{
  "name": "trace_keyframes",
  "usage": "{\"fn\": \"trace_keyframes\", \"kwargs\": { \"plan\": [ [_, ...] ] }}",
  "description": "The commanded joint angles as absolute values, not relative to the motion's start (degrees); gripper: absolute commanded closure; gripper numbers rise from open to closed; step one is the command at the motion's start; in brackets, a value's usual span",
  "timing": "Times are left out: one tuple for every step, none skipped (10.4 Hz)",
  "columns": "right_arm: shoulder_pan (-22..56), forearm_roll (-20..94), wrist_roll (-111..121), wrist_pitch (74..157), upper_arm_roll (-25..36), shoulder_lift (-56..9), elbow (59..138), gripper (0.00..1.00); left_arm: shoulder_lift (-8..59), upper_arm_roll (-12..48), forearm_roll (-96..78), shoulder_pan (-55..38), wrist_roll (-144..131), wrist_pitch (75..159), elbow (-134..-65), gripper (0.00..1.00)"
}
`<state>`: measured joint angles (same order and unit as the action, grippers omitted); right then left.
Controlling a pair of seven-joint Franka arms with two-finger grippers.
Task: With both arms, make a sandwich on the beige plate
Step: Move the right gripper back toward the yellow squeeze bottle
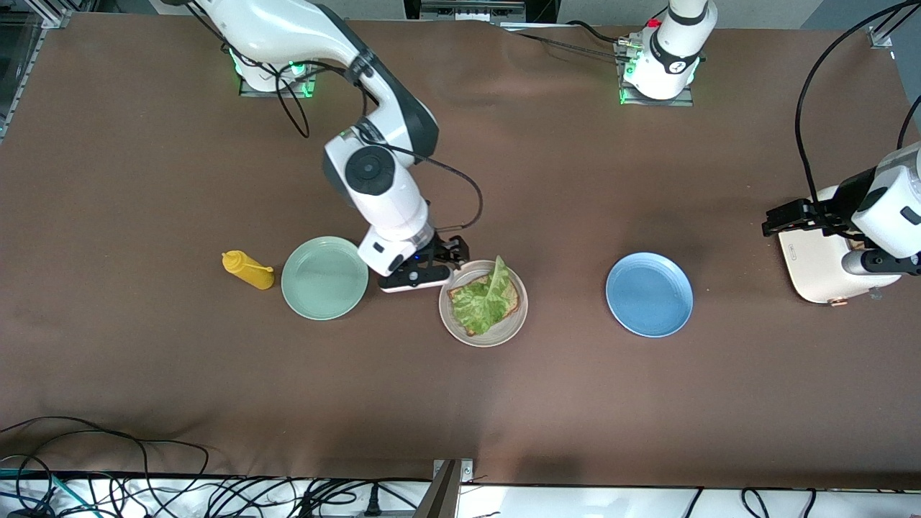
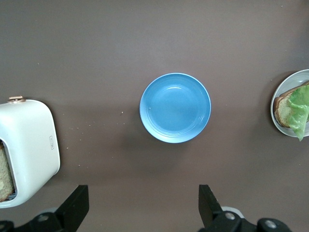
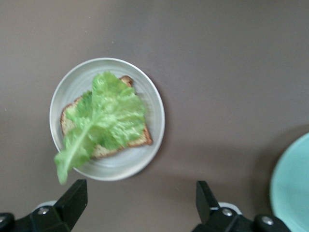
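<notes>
Right jaws: the right gripper (image 1: 452, 253) hangs well above the counter (image 1: 504, 403) at the rim of the beige plate (image 1: 516, 323), between it and the mint-green plate (image 1: 324, 278); jaws spread wide, nothing in them
Left jaws: the left gripper (image 1: 781, 218) waits over the white toaster (image 1: 813, 266) at the left arm's end; jaws wide and empty there too
Sandwich so far: one bread slice (image 3: 137, 139) lies on the beige plate with the lettuce leaf (image 1: 483, 301) on top; no second slice on it yet
Lettuce risk: the leaf lies skewed, one end curling up and poking past the plate's rim; a top slice set down on it could pinch it crooked or drag it off
Bread risk: a slice (image 2: 6, 174) shows in the toaster slot; a shallow pinch there could crumble it or drop it on the way over
Path risk: the blue plate (image 1: 649, 293) sits between toaster and beige plate; the two arms could crowd each other above the sandwich
Bystander: the yellow squeeze bottle (image 1: 248, 270) lies beside the mint-green plate, clear of all this
</notes>
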<state>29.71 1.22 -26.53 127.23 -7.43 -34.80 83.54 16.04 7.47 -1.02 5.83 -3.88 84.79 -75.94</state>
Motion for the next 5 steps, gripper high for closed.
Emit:
{"fn": "trace_keyframes", "kwargs": {
  "plan": [
    [24.4,1.0,-18.8,122.7,-10.1,-25.0,92.6,0.0,15.6,7.6,0.0,5.8,-2.7,83.9,-75.4,0.0],
    [22.3,1.7,-15.6,121.9,-10.9,-22.4,94.6,0.0,15.6,7.6,-0.1,5.8,-2.7,83.9,-75.3,0.0],
    [20.8,2.5,-12.1,120.4,-11.2,-20.4,95.8,0.0,15.6,7.6,0.0,5.8,-2.7,83.9,-75.3,0.0],
    [19.1,2.8,-7.8,118.0,-11.2,-18.7,96.4,0.0,15.6,7.6,-0.1,5.8,-2.7,83.9,-75.3,0.0],
    [17.3,3.0,-3.9,115.9,-11.2,-16.7,97.0,0.0,15.6,7.6,0.0,5.8,-2.7,83.9,-75.3,0.0]
  ]
}}
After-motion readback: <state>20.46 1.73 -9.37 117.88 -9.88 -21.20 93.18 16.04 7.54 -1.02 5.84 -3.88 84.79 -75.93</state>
